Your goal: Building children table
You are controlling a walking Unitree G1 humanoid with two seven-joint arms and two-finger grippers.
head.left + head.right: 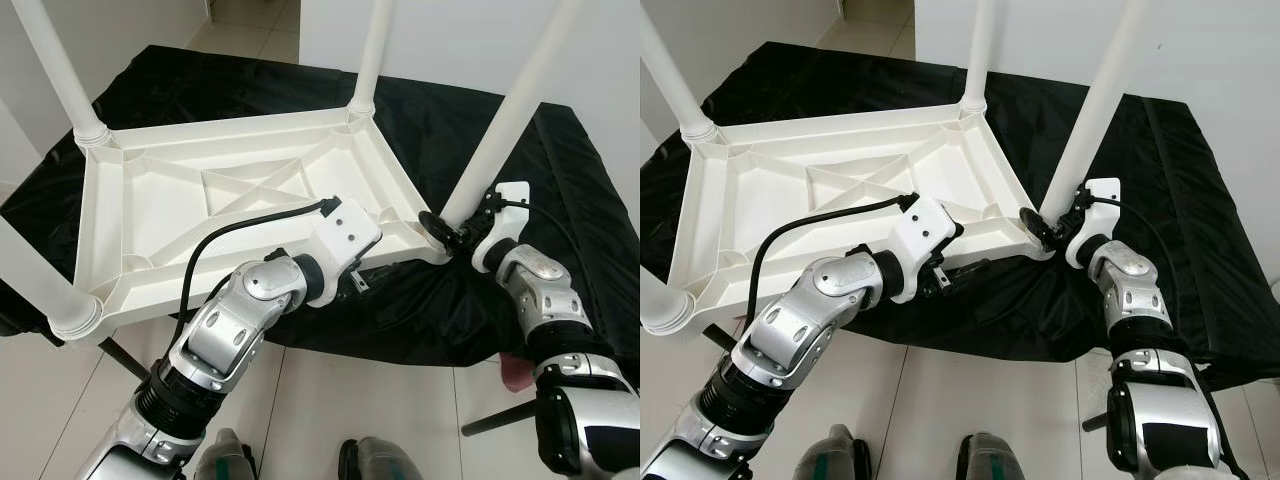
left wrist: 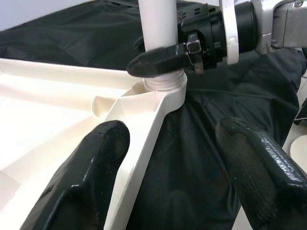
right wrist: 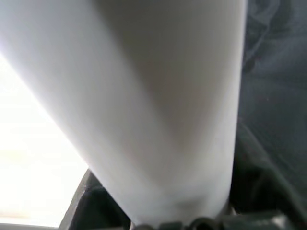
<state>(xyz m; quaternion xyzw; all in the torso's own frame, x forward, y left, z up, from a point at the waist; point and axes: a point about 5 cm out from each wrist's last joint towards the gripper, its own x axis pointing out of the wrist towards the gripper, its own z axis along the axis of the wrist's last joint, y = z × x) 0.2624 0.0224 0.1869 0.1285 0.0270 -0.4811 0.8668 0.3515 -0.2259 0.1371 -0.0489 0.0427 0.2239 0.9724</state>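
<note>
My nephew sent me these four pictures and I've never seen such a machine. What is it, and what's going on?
It is a humanoid robot with two silver arms. The two wide pictures come from cameras in its head, the two close ones from its wrists. An upside-down white plastic children's table lies on a black cloth, legs pointing up. The right gripper has its jaws shut around the base of the near-right white leg. The left gripper, jaws open, straddles the tabletop's edge beside that corner.

The upturned table (image 1: 240,200) lies on the cloth (image 1: 480,130), legs (image 1: 372,50) up.
</note>
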